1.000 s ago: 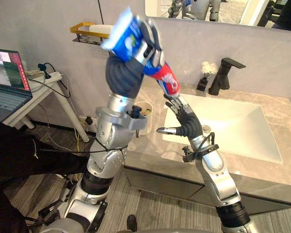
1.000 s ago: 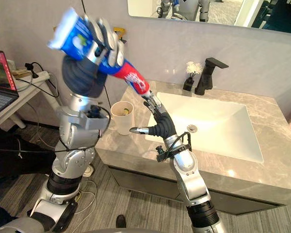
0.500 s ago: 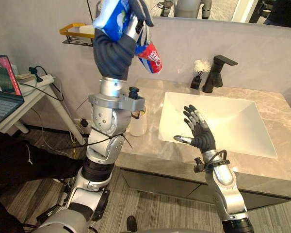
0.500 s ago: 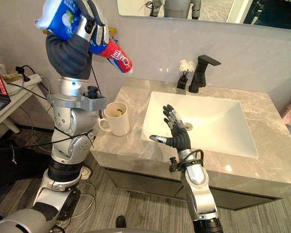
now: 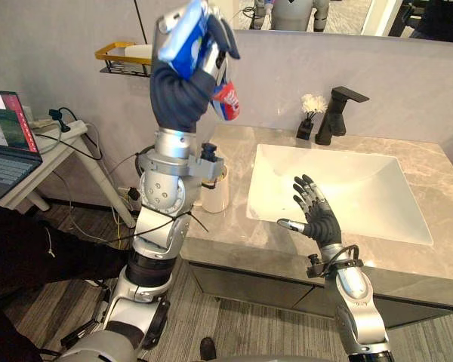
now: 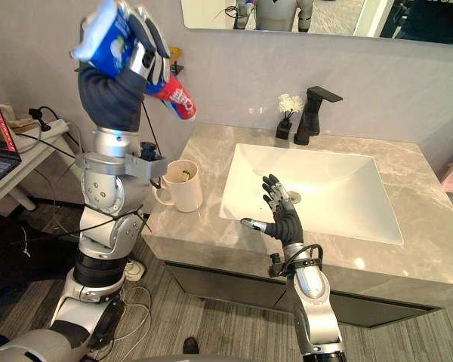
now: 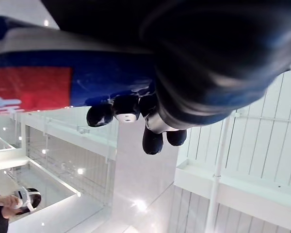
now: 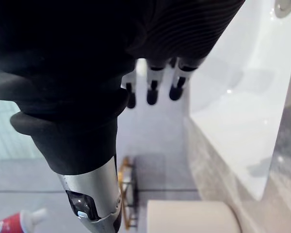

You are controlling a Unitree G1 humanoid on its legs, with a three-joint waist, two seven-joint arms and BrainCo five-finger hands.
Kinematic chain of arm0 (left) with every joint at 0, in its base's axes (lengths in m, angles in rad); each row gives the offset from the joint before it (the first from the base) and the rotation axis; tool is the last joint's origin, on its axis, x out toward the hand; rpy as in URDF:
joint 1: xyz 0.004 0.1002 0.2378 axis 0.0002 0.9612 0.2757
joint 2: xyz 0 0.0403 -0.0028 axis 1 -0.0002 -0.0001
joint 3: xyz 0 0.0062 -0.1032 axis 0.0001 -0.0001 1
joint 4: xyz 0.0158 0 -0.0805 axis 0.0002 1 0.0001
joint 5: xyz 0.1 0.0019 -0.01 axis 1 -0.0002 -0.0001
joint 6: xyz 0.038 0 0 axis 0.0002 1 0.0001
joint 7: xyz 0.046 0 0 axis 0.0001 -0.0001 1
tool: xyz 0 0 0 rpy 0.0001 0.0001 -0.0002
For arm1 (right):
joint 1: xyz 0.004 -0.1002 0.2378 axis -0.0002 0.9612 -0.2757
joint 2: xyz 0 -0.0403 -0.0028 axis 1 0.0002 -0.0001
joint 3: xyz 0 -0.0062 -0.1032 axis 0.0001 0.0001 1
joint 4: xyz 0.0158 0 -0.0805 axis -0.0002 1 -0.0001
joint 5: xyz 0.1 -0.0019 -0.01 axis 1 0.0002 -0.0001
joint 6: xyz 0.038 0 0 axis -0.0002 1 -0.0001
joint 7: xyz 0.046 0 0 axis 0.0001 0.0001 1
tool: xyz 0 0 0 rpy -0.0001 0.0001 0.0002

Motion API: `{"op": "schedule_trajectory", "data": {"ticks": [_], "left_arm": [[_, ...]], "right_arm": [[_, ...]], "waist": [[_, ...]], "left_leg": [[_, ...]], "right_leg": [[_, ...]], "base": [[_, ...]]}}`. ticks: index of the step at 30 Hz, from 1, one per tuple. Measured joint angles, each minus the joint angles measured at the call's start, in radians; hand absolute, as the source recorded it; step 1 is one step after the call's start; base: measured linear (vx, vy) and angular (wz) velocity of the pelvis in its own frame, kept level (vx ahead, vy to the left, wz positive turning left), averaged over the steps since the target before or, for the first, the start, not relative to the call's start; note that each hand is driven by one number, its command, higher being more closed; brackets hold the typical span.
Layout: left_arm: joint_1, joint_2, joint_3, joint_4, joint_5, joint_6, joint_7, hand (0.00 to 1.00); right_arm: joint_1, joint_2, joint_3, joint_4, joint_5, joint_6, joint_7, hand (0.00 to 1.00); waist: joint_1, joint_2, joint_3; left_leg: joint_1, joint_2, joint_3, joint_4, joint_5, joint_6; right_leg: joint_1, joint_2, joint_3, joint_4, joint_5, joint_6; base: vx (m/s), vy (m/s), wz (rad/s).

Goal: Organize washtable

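A white ceramic mug (image 6: 183, 188), left of the white rectangular sink (image 6: 332, 181), holds something small and yellowish. High above it, the left hand (image 6: 143, 45) has its fingers clamped around a blue, white and red toothpaste tube (image 6: 106, 41). The right hand (image 6: 285, 219) holds its fingers spread apart over the sink's near edge.

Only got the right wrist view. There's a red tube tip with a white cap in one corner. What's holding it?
Observer: The left hand, fingers curled round a toothpaste tube, held high above the counter's left end.
Operator: The white mug, empty?
Observer: No, it holds something small and yellowish; can't tell what.
Operator: Anything behind the sink?
Observer: A black faucet, with a small vase of white flowers beside it.
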State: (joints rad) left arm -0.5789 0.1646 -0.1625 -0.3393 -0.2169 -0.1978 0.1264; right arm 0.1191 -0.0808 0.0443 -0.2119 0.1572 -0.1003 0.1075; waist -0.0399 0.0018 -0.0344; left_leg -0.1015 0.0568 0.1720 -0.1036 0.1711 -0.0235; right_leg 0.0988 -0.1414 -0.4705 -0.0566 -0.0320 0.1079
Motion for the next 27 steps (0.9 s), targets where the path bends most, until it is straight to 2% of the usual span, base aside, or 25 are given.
{"op": "schedule_trajectory", "data": {"ticks": [10, 23, 27], "left_arm": [[0.067, 0.000, 0.001, -0.006, 0.071, 0.016, -0.019, 1.00], [0.168, 0.000, 0.000, -0.016, 0.074, 0.021, -0.041, 1.00], [0.176, 0.001, 0.001, -0.015, 0.075, 0.036, -0.042, 1.00]], "right_arm": [[0.007, 0.013, 0.005, 0.000, 0.000, 0.000, 0.005, 0.00], [0.035, 0.014, 0.006, 0.000, 0.011, 0.000, 0.006, 0.00], [0.044, 0.014, 0.005, 0.000, 0.013, 0.000, 0.007, 0.00]], "waist": [[0.001, 0.000, 0.000], [0.001, -0.002, 0.001], [0.001, -0.007, 0.005]], "left_leg": [[-0.002, -0.001, -0.004, 0.000, 0.000, 0.000], [-0.011, 0.003, 0.005, 0.000, 0.000, 0.000], [-0.012, 0.004, 0.007, 0.000, -0.001, -0.002]], "right_leg": [[0.000, 0.000, -0.004, 0.000, 0.000, 0.000], [-0.014, 0.000, 0.006, 0.001, 0.000, 0.000], [-0.016, 0.001, 0.007, 0.001, 0.000, 0.000]], "base": [[0.00, 0.000, 0.00], [0.00, 0.000, -0.02], [0.00, 0.000, -0.01]]}}
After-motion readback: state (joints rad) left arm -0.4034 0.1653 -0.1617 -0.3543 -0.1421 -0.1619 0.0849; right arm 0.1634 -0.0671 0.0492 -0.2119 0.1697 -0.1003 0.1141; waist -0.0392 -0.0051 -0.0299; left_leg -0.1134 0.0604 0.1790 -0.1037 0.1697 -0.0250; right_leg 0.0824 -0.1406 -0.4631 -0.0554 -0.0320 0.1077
